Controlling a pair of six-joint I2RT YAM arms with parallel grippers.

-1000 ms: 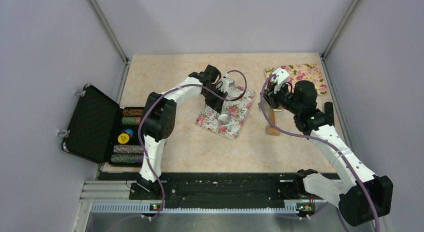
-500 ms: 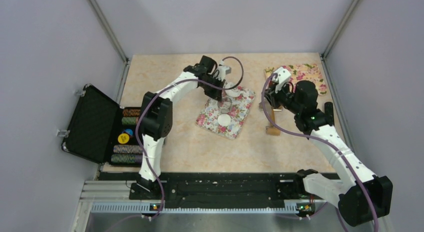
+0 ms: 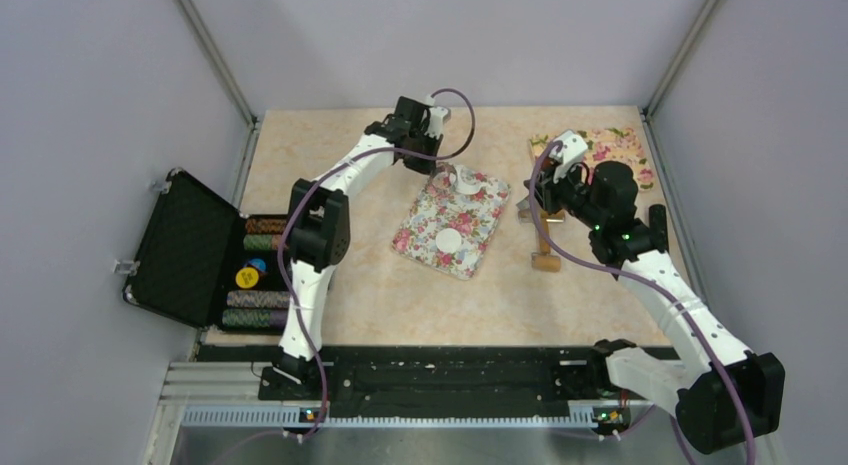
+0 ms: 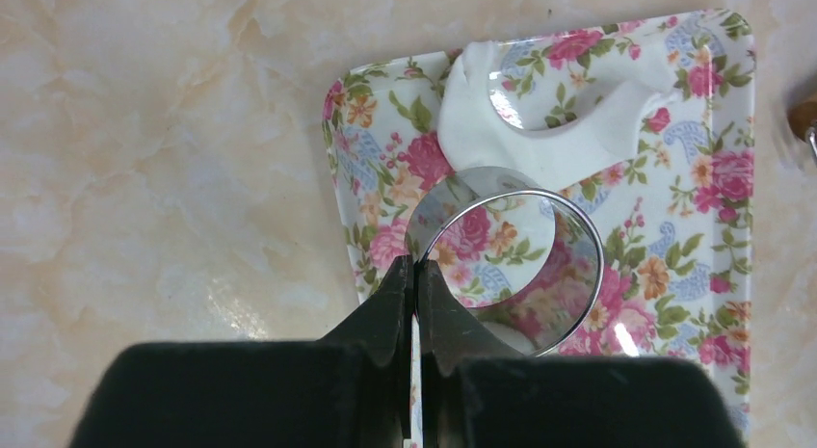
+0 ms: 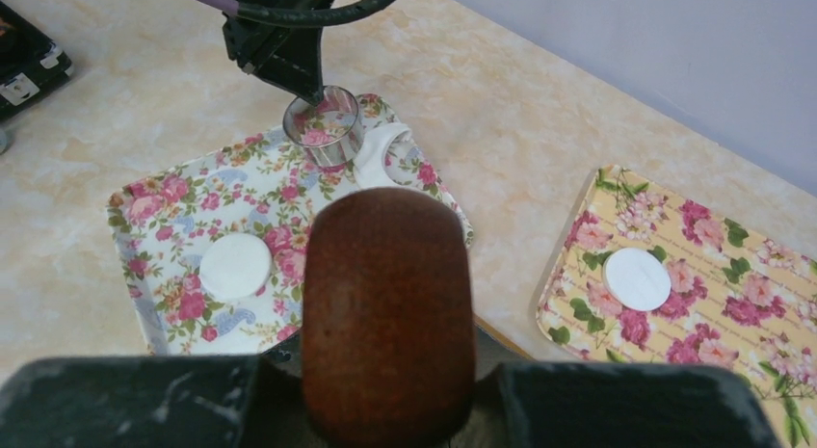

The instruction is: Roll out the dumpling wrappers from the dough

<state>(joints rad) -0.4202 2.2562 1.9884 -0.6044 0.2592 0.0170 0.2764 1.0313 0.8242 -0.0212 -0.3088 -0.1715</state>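
- Top view: white floral mat (image 3: 470,217) sits mid-table (image 3: 400,305).
- Left gripper (image 3: 440,160) is over the mat's far edge, closed on a metal ring cutter (image 3: 452,175).
- One dumpling wrapper (image 3: 449,241) lies flat on the mat's near half.
- Right gripper (image 3: 548,200) is just right of the mat, clamped on the wooden handle of a metal scraper.
- Yellow floral mat (image 3: 610,150) lies farther right, and an open black case (image 3: 185,250) is well left.
- Left wrist view: left gripper (image 4: 416,275) has its jaws pinched shut on the ring cutter (image 4: 506,260) wall. I cannot tell whether the ring touches the mat (image 4: 694,226).
- Dough (image 4: 549,140), a flat white sheet with round bites cut out, lies at the mat's far end, just beyond the ring.
- Right wrist view: the scraper's wooden handle fills the foreground, gripped in the right gripper (image 5: 385,400).
- Beyond it, the wrapper (image 5: 234,266) is on the white floral mat (image 5: 154,207), with the ring cutter (image 5: 324,127) and dough (image 5: 385,154) at the mat's far corner.
- A second wrapper (image 5: 637,278) lies on the yellow floral mat (image 5: 713,303).
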